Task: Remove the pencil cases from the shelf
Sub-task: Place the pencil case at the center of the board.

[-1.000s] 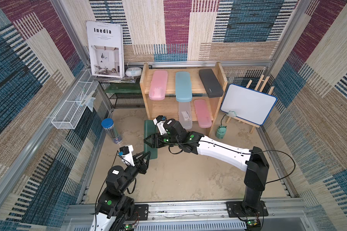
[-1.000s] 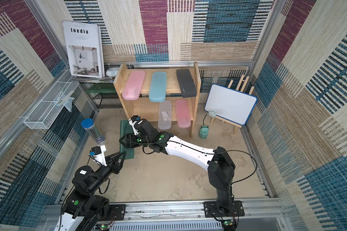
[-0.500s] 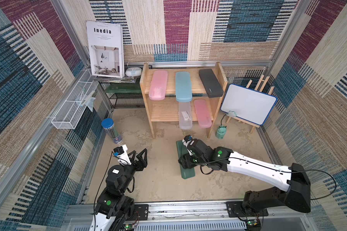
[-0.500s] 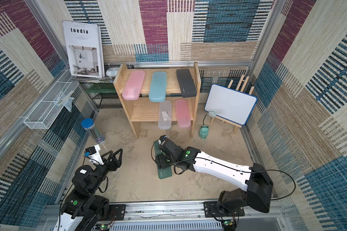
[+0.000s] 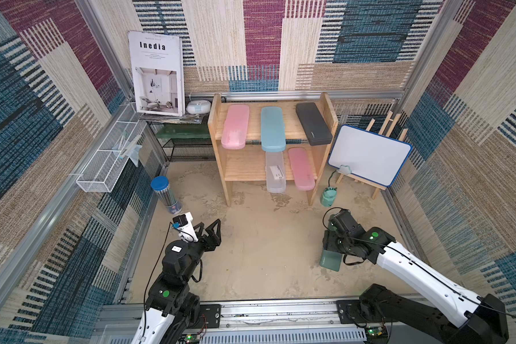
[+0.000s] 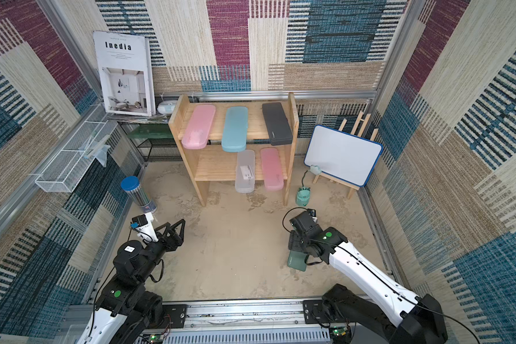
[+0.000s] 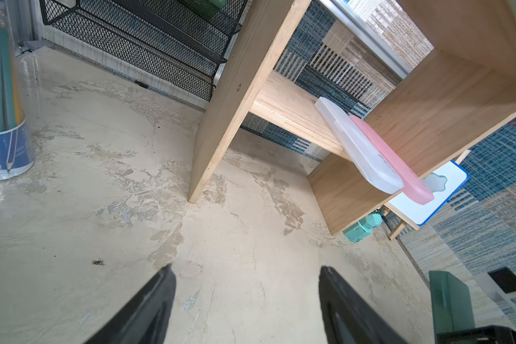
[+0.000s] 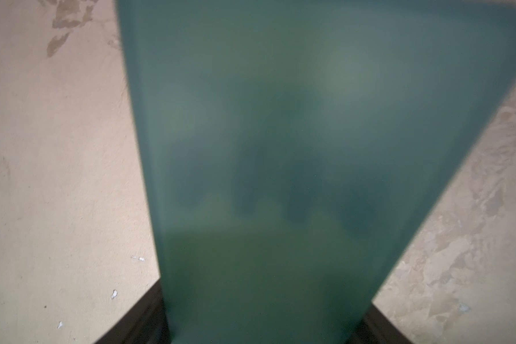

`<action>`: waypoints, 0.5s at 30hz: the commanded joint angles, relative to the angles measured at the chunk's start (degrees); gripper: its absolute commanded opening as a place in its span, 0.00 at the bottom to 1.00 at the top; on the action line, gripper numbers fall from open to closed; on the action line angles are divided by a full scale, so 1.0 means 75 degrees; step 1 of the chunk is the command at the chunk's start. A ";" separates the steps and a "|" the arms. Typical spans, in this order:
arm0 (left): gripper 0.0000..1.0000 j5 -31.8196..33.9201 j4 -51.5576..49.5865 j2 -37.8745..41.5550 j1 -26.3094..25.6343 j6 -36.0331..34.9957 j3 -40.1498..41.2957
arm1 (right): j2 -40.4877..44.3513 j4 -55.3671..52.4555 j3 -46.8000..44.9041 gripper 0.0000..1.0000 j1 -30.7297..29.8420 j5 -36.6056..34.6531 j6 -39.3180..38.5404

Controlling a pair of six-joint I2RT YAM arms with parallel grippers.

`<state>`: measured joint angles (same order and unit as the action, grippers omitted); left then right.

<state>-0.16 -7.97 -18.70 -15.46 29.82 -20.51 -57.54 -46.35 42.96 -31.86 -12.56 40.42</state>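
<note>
Right wrist view: the right tool grasps the dark green pencil case by its long sides, down by the worktop, well in front of the shelf. The left tool, also in front of the shelf, stands released, jaws wide apart.

Blurred dark green case, both ends beyond frame edges.

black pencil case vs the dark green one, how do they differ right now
The black case lies on the shelf's top tier; the dark green case is off it, down by the floor in the right gripper. The black case looks opaque; the dark green case is frosted, translucent. Both are long, flat, rounded-corner boxes.
</note>
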 commanded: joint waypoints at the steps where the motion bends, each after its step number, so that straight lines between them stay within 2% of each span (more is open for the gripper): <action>1: 0.80 -0.0026 0.0277 0.0035 0.0010 -0.0019 0.0079 | -0.0531 -0.0001 0.0346 0.75 0.0561 0.0669 -0.0797; 8: 0.80 0.0040 0.0234 0.0139 0.0009 -0.0062 0.0120 | -0.2541 -0.1574 0.2334 0.78 0.1053 0.0589 -0.2613; 10: 0.80 0.0118 0.0150 0.0271 0.0017 -0.0071 0.0132 | -0.2681 -0.1369 0.2493 0.77 0.1449 0.1250 -0.3017; 15: 0.81 0.0291 -0.0141 0.0695 0.0009 -0.0093 0.0151 | -0.3255 -0.1358 0.2788 0.78 0.2029 0.1712 -0.3416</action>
<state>0.58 -8.27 -14.55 -15.46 29.78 -19.40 -80.68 -54.87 62.92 -18.04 -3.62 18.90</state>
